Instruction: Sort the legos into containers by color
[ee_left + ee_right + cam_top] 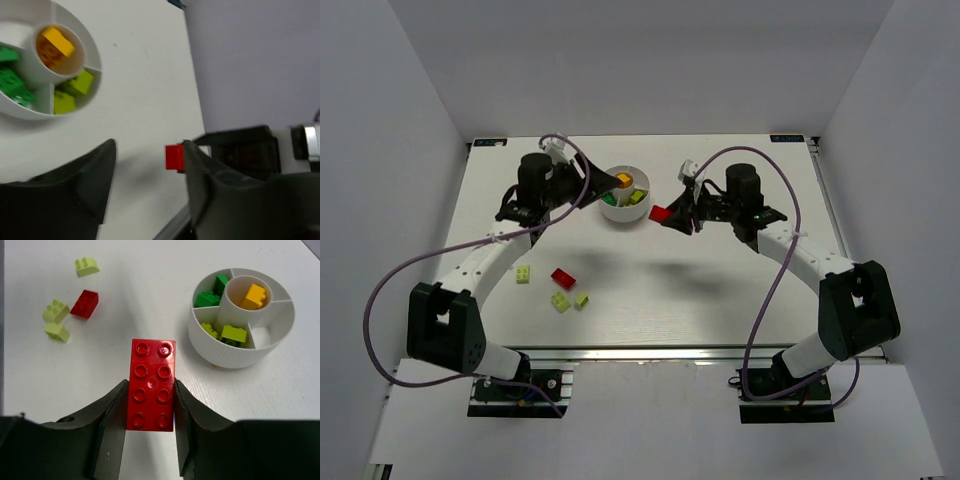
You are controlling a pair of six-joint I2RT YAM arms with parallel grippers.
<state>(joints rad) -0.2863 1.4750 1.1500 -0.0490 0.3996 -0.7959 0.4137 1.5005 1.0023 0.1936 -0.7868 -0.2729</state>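
Observation:
The white dish [638, 212] holds an orange brick [254, 296] in its centre cup, dark green bricks [207, 298] in one wedge and lime bricks [233, 333] in another. My right gripper [150, 386] is shut on a long red brick [151, 385], held just right of the dish [235, 359]; this brick also shows in the top view [660, 213]. My left gripper [150, 162] is open and empty, at the dish's left side [607, 182]. A small red brick [563, 277] and three lime bricks [523, 275] [561, 302] [581, 299] lie loose on the table.
The loose bricks lie at front left of the table, also seen in the right wrist view: red [84, 304] and lime [86, 266]. White walls enclose the table on three sides. Purple cables loop over both arms.

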